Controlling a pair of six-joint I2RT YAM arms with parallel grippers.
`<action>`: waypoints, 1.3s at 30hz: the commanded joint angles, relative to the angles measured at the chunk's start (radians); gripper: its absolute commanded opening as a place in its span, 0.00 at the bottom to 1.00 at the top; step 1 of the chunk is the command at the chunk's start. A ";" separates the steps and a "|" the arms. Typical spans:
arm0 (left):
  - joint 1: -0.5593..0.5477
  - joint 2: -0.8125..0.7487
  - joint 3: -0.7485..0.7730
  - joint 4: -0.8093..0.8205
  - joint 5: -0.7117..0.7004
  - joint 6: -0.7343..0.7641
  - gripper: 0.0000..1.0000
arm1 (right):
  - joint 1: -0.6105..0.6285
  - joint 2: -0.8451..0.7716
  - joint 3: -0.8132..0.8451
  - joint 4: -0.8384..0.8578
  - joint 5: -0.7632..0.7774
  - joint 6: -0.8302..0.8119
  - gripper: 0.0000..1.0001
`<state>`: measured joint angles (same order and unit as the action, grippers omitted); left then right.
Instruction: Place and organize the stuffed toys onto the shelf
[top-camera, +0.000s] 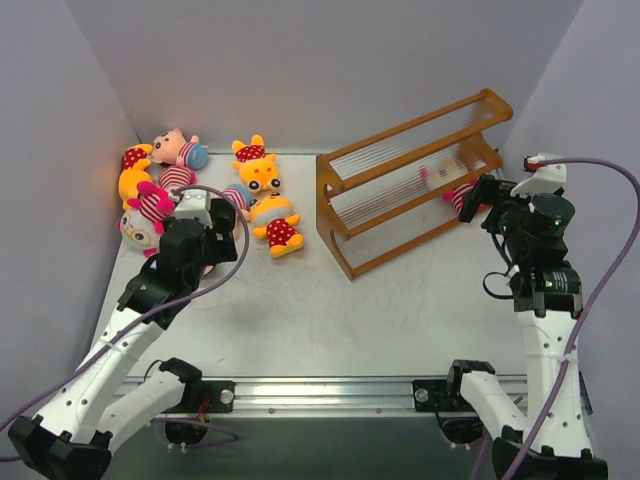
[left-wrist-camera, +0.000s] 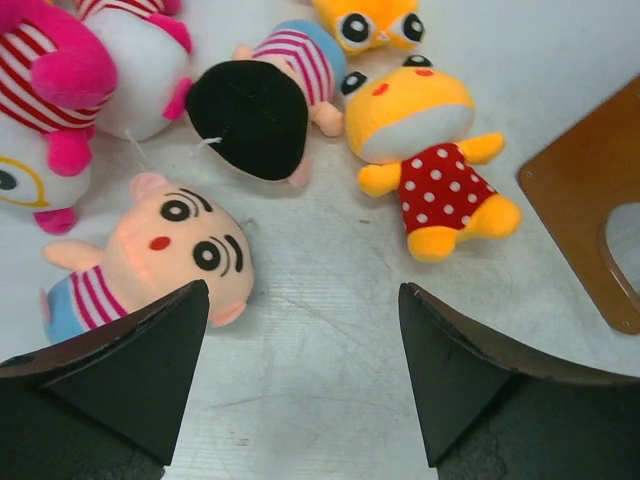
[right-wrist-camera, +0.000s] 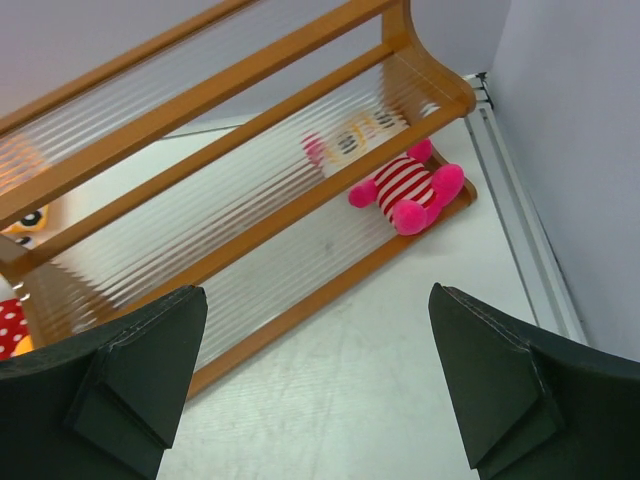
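Tabletop (top-camera: 330, 320) white; stuffed toys (top-camera: 262, 178) left, shelf (top-camera: 331, 205) right; lavender walls (top-camera: 300, 60).

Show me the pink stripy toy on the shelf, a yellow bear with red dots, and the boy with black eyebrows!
pink stripy toy (right-wrist-camera: 398, 186): right wrist view, on its striped tummy.
yellow bear (left-wrist-camera: 437, 183): left wrist view, on its red dotted tummy.
boy with black eyebrows (left-wrist-camera: 190, 250): left wrist view, on his face.

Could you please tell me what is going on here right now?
Two robot arms are moving stuffed toys onto the wooden shelf. One magenta striped toy lies low at the shelf's right end, with the open, empty right gripper just before it. The open left gripper hovers over the boy doll among the toys left on the table.
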<state>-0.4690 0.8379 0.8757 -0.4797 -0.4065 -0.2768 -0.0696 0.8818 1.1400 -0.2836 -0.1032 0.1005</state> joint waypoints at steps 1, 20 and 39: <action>0.100 0.045 0.103 -0.029 0.011 -0.051 0.85 | 0.017 -0.036 -0.034 0.004 -0.055 0.079 1.00; 0.777 0.378 0.049 0.274 0.210 -0.429 0.85 | 0.287 -0.130 -0.147 0.118 -0.134 0.010 1.00; 0.994 0.774 0.049 0.728 0.432 -0.378 0.84 | 0.361 -0.075 -0.140 0.126 -0.211 -0.091 1.00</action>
<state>0.5125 1.5837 0.8604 0.1394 -0.0315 -0.6956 0.2832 0.7868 0.9813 -0.2108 -0.2695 0.0357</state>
